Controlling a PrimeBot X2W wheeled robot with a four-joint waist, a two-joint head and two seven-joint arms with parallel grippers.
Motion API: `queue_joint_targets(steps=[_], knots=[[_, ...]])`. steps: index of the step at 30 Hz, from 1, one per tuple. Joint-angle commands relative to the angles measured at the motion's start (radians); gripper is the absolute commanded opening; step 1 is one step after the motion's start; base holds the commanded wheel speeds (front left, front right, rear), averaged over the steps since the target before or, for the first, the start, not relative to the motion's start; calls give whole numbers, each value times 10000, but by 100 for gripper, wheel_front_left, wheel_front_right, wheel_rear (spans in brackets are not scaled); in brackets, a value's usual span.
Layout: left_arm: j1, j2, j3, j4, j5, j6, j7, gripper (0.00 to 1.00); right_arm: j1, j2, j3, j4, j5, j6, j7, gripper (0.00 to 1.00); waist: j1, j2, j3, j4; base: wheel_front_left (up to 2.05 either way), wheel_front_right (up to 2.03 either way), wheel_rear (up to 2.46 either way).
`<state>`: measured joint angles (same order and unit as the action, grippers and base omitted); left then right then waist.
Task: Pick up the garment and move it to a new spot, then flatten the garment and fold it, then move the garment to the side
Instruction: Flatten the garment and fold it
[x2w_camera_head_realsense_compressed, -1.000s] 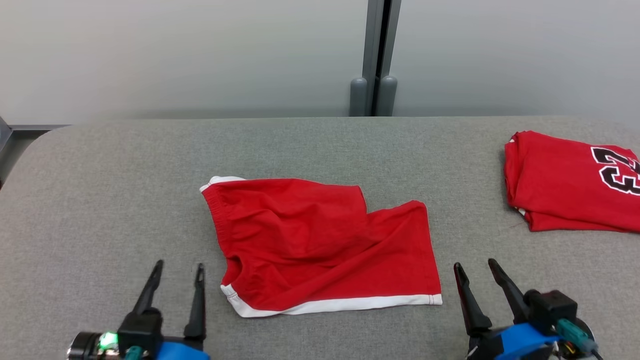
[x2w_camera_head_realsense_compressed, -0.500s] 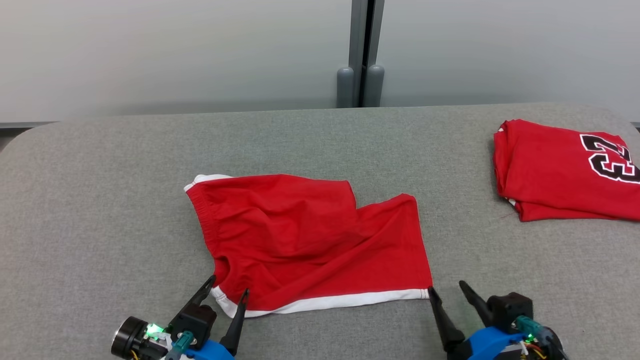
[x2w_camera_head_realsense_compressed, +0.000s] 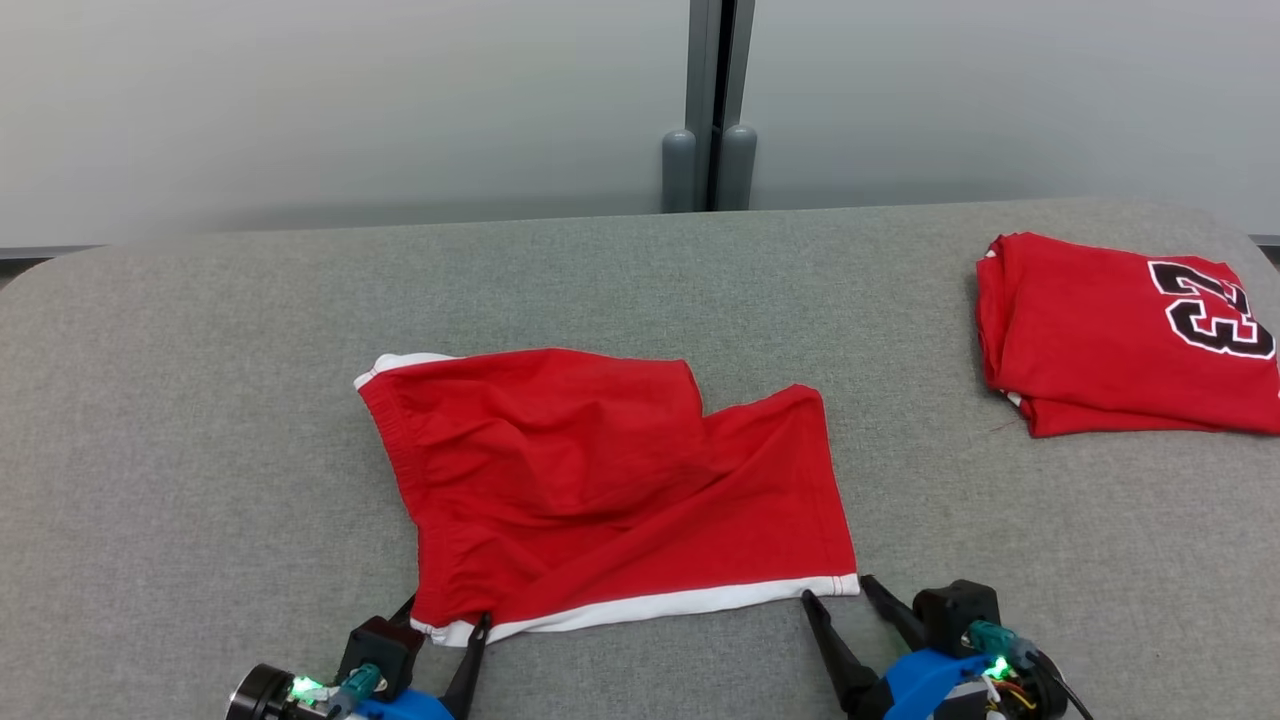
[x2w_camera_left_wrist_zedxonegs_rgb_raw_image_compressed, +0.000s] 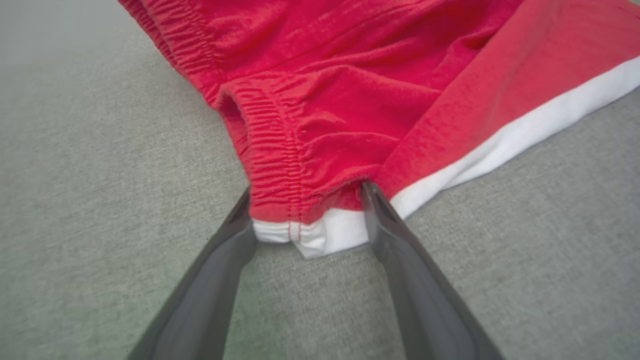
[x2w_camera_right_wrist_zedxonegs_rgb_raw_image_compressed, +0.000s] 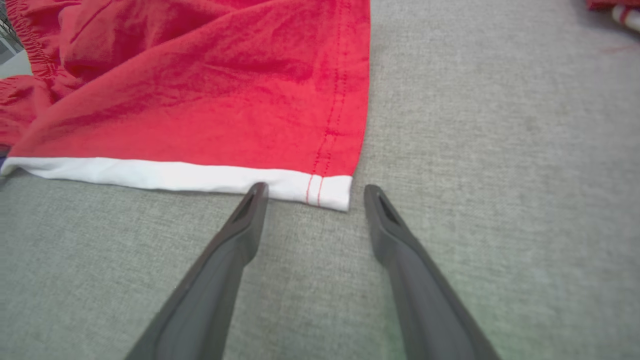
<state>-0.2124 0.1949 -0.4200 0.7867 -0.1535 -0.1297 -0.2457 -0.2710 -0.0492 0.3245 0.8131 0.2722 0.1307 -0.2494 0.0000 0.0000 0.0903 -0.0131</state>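
The garment (x2w_camera_head_realsense_compressed: 600, 490) is a pair of red shorts with white trim, lying crumpled on the grey table (x2w_camera_head_realsense_compressed: 200, 400). My left gripper (x2w_camera_head_realsense_compressed: 447, 615) is open at its near left corner. In the left wrist view the two fingers straddle the gathered waistband corner of the garment (x2w_camera_left_wrist_zedxonegs_rgb_raw_image_compressed: 350, 100), and the left gripper (x2w_camera_left_wrist_zedxonegs_rgb_raw_image_compressed: 306, 192) has not closed on it. My right gripper (x2w_camera_head_realsense_compressed: 835, 590) is open at the near right corner. In the right wrist view the right gripper (x2w_camera_right_wrist_zedxonegs_rgb_raw_image_compressed: 315, 190) has its tips level with the white hem corner of the garment (x2w_camera_right_wrist_zedxonegs_rgb_raw_image_compressed: 200, 100), one tip on each side.
A folded red jersey (x2w_camera_head_realsense_compressed: 1120, 350) with a black number lies at the table's far right, and its edge shows in the right wrist view (x2w_camera_right_wrist_zedxonegs_rgb_raw_image_compressed: 615, 7). A grey post (x2w_camera_head_realsense_compressed: 710, 150) stands against the pale wall behind the table.
Both grippers have moved inward and down to the garment's near corners: the left now straddles the waistband corner, the right reaches the hem corner. The camera has shifted; the garment lies as before except for its near left corner, which has shifted.
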Motion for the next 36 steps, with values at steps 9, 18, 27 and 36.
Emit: queue_joint_targets(steps=[9, 18, 27, 36], knots=[[-324, -110, -354, 652, -880, -1, -43, 0, -626, -22, 830, 765, 1014, 3, -128, 0, 0, 0, 33, 61, 0, 0, 0], [-893, 10, -278, -1178, -2386, -1, -199, 0, -1049, -136, 122, -961, 926, 2, -165, 0, 0, 0, 263, 111, 0, 0, 0], [-3887, 741, -366, -3319, -3544, -2, 405, 0, -4146, -796, -190, -1906, 869, 2, -49, 0, 0, 0, 1194, 64, 0, 0, 0], [-9389, 927, -451, -2509, -4131, -2, 1384, 0, -9794, -1150, -542, -616, 2048, 2, 624, 0, 0, 0, 3045, -154, 0, 0, 0]])
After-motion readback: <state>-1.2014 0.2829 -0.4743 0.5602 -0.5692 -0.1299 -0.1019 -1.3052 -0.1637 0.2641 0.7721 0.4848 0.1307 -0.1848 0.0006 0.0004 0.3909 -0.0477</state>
